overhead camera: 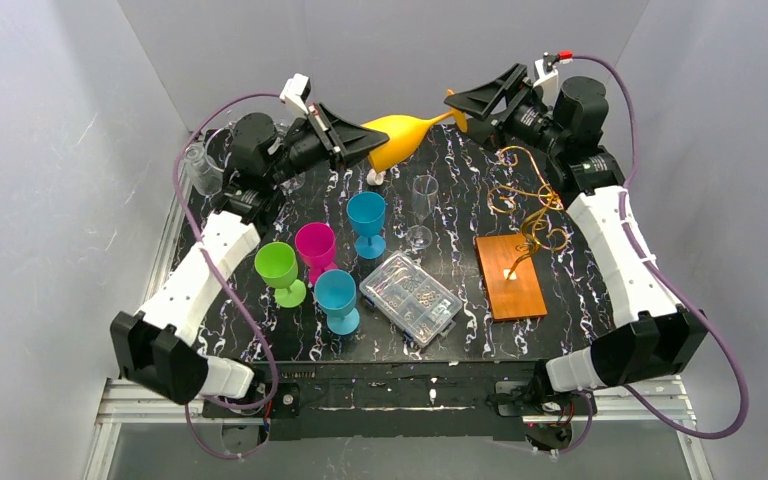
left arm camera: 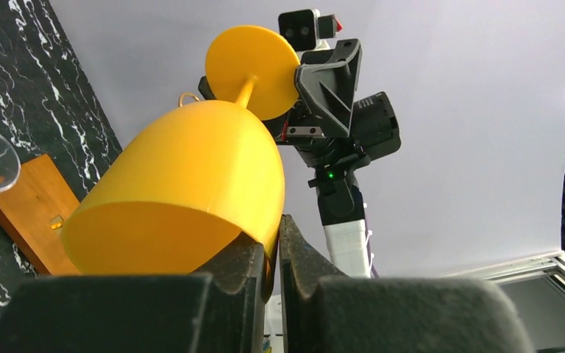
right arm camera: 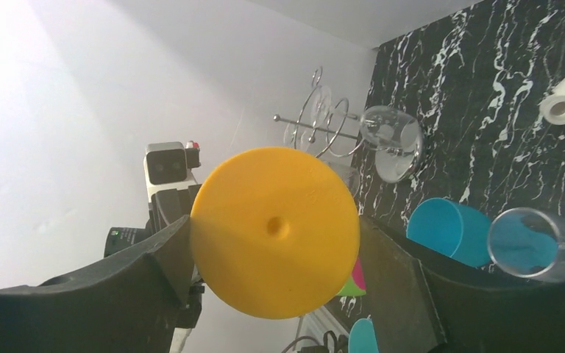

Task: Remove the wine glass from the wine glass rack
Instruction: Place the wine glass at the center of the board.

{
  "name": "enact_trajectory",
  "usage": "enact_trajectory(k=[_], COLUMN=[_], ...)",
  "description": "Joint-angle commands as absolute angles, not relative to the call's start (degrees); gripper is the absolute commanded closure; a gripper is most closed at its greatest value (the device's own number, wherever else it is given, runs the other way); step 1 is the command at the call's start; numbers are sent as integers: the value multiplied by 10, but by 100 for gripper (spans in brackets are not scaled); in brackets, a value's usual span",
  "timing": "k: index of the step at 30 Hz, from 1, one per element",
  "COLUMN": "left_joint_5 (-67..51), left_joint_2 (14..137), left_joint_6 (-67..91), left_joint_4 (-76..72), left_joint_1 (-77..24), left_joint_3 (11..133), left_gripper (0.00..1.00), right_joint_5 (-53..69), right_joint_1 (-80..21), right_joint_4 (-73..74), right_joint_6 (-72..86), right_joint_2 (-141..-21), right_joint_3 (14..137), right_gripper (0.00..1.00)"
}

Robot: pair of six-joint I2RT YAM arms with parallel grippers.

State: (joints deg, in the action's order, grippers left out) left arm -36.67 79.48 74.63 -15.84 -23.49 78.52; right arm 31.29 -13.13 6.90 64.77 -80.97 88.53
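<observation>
Coloured cups (overhead camera: 315, 245), clear flute (overhead camera: 422, 205), plastic box (overhead camera: 410, 298) near wine glass rack (overhead camera: 505, 285)

The wine glass (overhead camera: 397, 140) is yellow, the wine glass rack (overhead camera: 523, 192) golden, the table (overhead camera: 460, 190) black veined white.

Black marbled table (overhead camera: 460, 190) here: green goblet (overhead camera: 278, 270), pink goblet (overhead camera: 316, 250), blue goblets (overhead camera: 367, 222) (overhead camera: 337, 298), clear glass (overhead camera: 422, 210) mid-table, box (overhead camera: 411, 298) near the front edge, rack (overhead camera: 512, 270) right.
</observation>
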Motion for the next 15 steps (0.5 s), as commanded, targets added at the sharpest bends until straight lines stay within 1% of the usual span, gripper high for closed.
enact_trajectory(k=[1,3,4,6,10,15], left_joint_5=[-347,-342,-341,-333,-275,-164], left_joint_2=[730,703,690,662,596,526], left_joint_6=[728,725,720,687,562,445], left_joint_4=[-142,-135,-124,-66,138,382], left_joint_1=[-239,-239,-239,-239,-244,-246], left_joint_3=[743,727,722,733,779,848], left_gripper=[100,100,100,100,100,100], right_joint_5=[314,305,298,285,241,214], right_joint_1=[-168,-170,-170,-170,-169,-169], right_joint_4=[43,76,107,160,257,343], right_joint_6=[609,588,573,541,476,416], right_joint_2=[-756,-745,-740,-732,-707,-689], right_joint_3=[889,897,909,931,953,963], right_gripper=[24,6,2,1,1,2])
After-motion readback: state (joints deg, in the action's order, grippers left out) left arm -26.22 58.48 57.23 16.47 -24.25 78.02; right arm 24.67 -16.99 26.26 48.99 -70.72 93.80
